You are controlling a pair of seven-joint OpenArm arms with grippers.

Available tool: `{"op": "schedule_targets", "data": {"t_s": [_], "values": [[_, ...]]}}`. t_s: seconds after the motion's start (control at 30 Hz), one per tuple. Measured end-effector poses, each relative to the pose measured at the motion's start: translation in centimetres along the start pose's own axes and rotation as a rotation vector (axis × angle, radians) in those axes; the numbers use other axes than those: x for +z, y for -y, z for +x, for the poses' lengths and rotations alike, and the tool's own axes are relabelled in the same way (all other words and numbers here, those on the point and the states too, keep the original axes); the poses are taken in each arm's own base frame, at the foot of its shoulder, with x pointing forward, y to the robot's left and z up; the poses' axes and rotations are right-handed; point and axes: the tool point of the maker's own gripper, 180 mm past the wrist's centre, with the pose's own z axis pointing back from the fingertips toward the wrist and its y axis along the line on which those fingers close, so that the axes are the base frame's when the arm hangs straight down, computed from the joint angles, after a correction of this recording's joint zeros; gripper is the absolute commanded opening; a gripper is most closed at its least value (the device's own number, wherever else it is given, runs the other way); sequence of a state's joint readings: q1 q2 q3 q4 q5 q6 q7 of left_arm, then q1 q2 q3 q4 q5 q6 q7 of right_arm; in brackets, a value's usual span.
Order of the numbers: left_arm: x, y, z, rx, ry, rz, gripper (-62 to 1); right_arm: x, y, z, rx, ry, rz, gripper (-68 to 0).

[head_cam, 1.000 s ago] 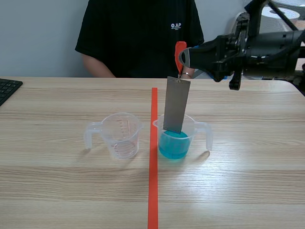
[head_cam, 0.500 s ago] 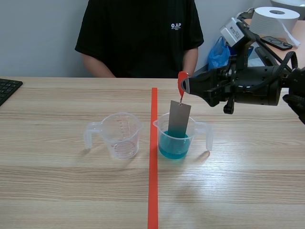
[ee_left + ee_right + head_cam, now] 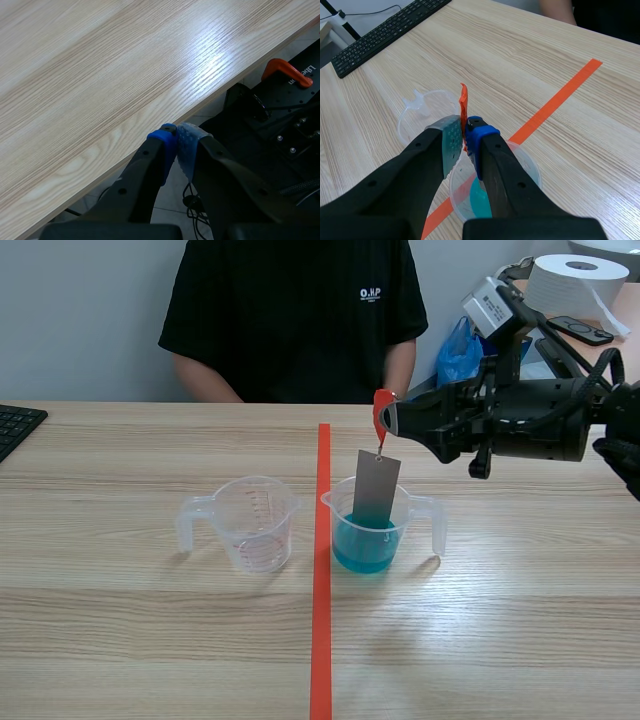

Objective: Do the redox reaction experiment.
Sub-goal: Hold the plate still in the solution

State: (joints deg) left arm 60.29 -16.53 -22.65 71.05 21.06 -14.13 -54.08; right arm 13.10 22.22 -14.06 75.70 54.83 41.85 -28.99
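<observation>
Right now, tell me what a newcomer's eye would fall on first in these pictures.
The thin grey metal plate hangs from an orange-red tab pinched in the right gripper, its lower end inside the clear plastic cup of blue liquid just right of the orange-red tape line. Next, the empty clear plastic cup left of that line, and the person in a black shirt seated opposite.

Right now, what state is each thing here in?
Blue cup: upright, partly filled with blue liquid.
Clear cup: upright, empty.
Right pincer: shut on red clip.
Metal plate: hanging from the red clip, lower end inside the blue cup.
Left pincer: shut, holding nothing.
</observation>
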Motion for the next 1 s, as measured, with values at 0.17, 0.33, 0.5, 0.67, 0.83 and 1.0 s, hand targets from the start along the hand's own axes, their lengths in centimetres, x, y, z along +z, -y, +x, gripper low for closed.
{"op": "schedule_targets", "data": {"t_s": [0.17,0.33,0.5,0.67,0.83,1.0], "values": [[0.00,0.00,0.00,0.000,0.000,0.000,-58.2,0.00,0.00,0.00,0.000,0.000,0.000,-65.8],[0.00,0.00,0.00,0.000,0.000,0.000,-58.2,0.00,0.00,0.00,0.000,0.000,0.000,-65.8],[0.00,0.00,0.00,0.000,0.000,0.000,-58.2,0.00,0.00,0.00,0.000,0.000,0.000,-65.8],[0.00,0.00,0.00,0.000,0.000,0.000,-58.2,0.00,0.00,0.00,0.000,0.000,0.000,-65.8],[0.00,0.00,0.00,0.000,0.000,0.000,-58.2,0.00,0.00,-0.01,0.000,0.000,0.000,-65.8],[0.00,0.00,0.00,0.000,0.000,0.000,-58.2,0.00,-0.01,-0.17,0.000,-0.010,0.001,-65.8]]}}
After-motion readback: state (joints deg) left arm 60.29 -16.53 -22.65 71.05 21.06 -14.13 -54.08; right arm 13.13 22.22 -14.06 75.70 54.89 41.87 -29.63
